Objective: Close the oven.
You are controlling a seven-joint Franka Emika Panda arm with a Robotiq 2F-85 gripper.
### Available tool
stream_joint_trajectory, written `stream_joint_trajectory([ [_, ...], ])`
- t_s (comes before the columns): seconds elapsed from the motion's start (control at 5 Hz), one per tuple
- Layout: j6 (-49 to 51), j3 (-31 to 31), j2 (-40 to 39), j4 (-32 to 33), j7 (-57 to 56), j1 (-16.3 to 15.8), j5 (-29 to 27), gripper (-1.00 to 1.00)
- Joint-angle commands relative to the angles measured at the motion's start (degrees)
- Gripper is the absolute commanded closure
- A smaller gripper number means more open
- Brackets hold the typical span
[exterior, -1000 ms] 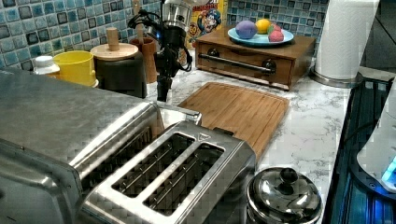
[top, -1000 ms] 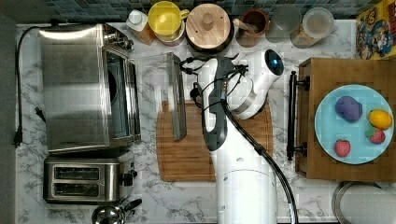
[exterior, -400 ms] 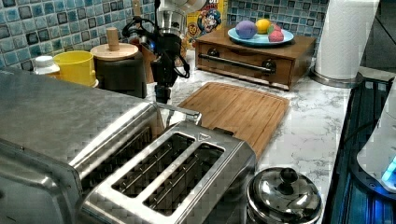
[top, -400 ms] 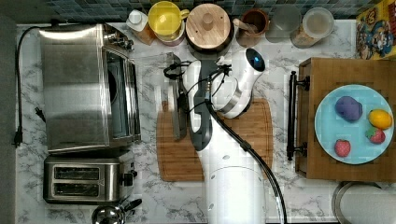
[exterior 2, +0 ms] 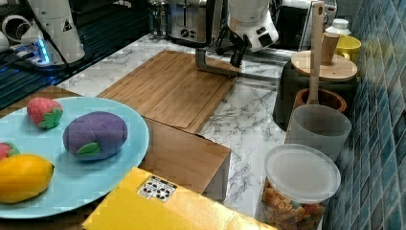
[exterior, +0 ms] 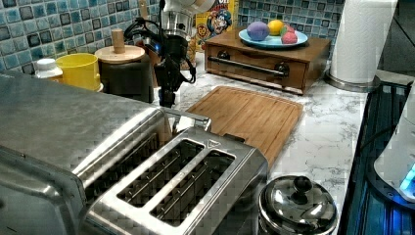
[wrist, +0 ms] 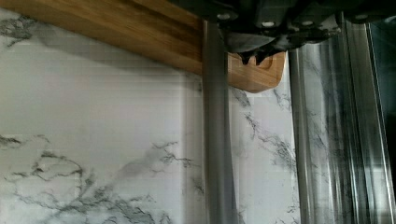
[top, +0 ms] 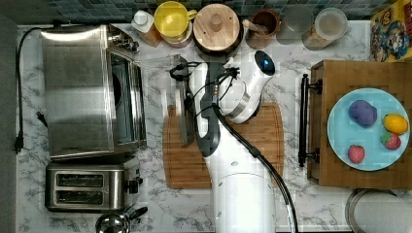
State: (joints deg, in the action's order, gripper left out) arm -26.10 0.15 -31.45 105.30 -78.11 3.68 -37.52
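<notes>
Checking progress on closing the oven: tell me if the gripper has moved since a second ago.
Yes. In the top view the gripper has shifted left across the cutting board, toward the oven.

The top view is looking straight down on the table, with the cutting board [top: 223, 145] near its middle. The left view is sitting low and close behind the toaster [exterior: 176, 191], facing across the board [exterior: 249, 115] toward the plate [exterior: 274, 39]. The right view is looking the opposite way from beside the plate [exterior 2: 72, 158], across the board [exterior 2: 172, 88]. The wrist view is hovering close over the board's corner [wrist: 257, 77].
</notes>
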Motion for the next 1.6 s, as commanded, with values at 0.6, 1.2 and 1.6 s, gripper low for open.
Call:
stream_joint_trajectory([
  [0.6, 1.9, 5.83, 10.11, 0.56, 9.51, -7.56, -7.14, 1.0],
  [1.2, 0.75, 7.14, 14.27, -2.99, 18.06, -12.56, 0.83, 1.0],
  [1.6, -1.94, 8.83, 14.66, -4.13, 22.87, -15.35, 9.03, 1.0],
])
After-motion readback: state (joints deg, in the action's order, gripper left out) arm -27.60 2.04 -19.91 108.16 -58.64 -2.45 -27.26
